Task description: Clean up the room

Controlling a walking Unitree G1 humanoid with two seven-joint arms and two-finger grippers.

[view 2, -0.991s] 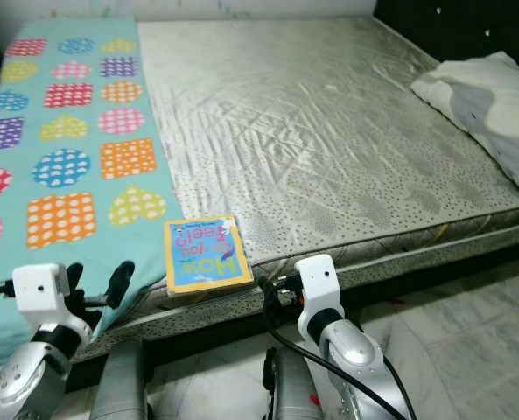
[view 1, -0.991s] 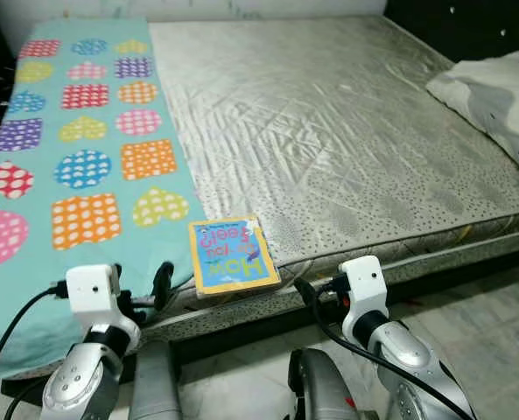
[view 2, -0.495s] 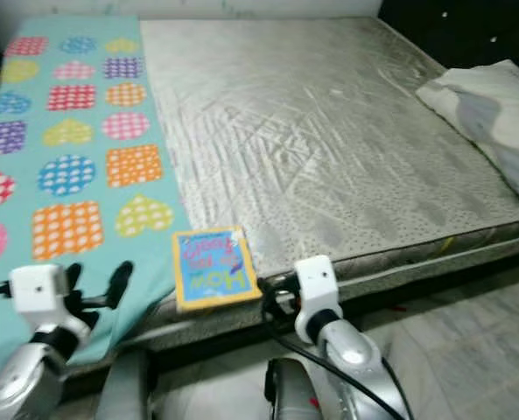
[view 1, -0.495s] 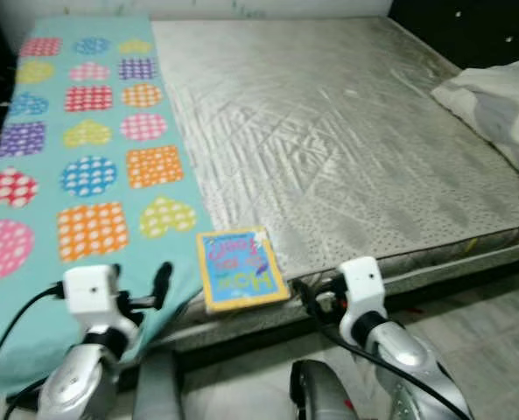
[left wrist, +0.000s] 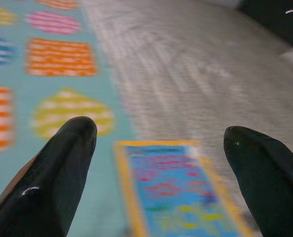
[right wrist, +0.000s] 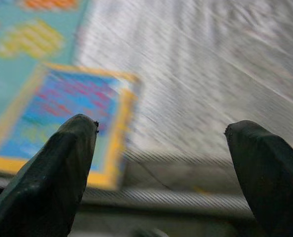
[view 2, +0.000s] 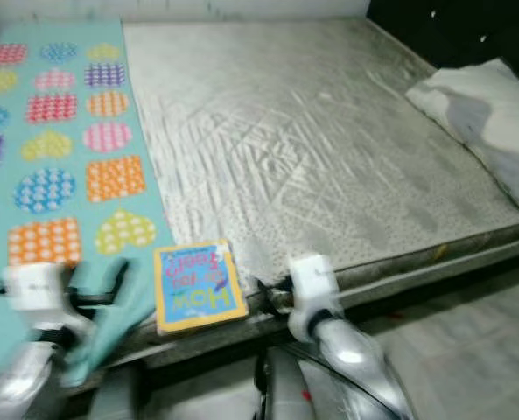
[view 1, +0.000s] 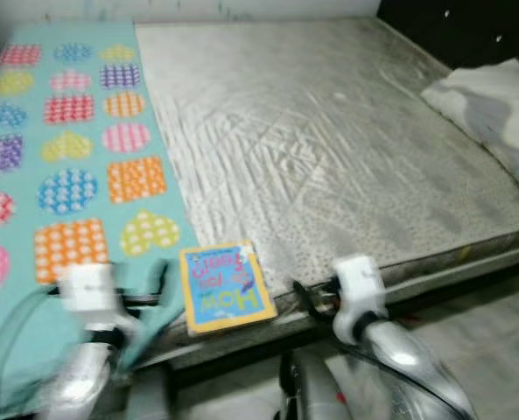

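The left gripper [left wrist: 156,143] hangs with fingers spread before the teal blanket [view 1: 31,175], likely ready to reach. The book [view 1: 226,286] lies flat at the mattress [view 1: 329,157] edge between both grippers. The right gripper [right wrist: 161,143] is spread wide too.

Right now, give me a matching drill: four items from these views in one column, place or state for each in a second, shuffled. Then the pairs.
Items
1. book
2. pillow
3. patterned blanket
4. left tool

Places or states
A. far right side of the mattress
B. open, aimed at the book
C. near edge of the bed, at the blanket's border
D. spread over the left part of the bed

Pairs: 1-C, 2-A, 3-D, 4-B
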